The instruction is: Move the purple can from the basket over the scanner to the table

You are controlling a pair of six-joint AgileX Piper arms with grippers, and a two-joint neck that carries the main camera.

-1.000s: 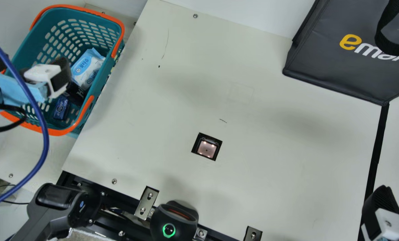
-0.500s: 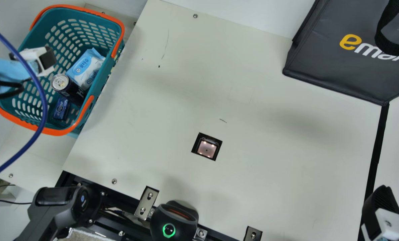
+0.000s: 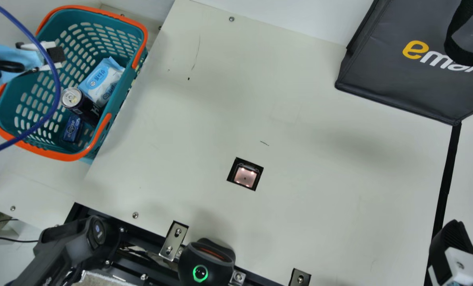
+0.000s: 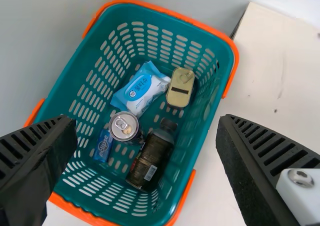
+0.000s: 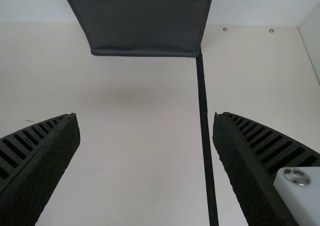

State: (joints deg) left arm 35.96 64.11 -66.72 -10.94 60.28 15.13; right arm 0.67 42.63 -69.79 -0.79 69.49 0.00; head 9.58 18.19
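In the main view my left gripper (image 3: 56, 55) is above the basket's (image 3: 81, 158) left side, up and left of the purple can (image 3: 84, 108). In the left wrist view, my left gripper (image 4: 146, 128) is open, its fingers well apart above the basket (image 4: 70, 204). The can (image 4: 125, 127) stands there with its silver top up, between a blue box, a wipes pack and a dark bottle. The scanner (image 3: 245, 176) is a lit square window in the table. My right gripper (image 3: 452, 238) is at the main view's lower right; the right wrist view shows my right gripper (image 5: 146, 128) open over bare table.
The basket also holds the wipes pack (image 4: 140, 88), a gold tin (image 4: 180, 88), the blue box (image 4: 103, 145) and the bottle (image 4: 152, 158). A dark bag (image 3: 411, 71) stands at the table's far right. A black device with a green ring (image 3: 206, 264) sits at the near edge.
My left gripper has moved left and toward the basket's far side, uncovering the can's top in the main view. The basket's things and the right arm have kept still.
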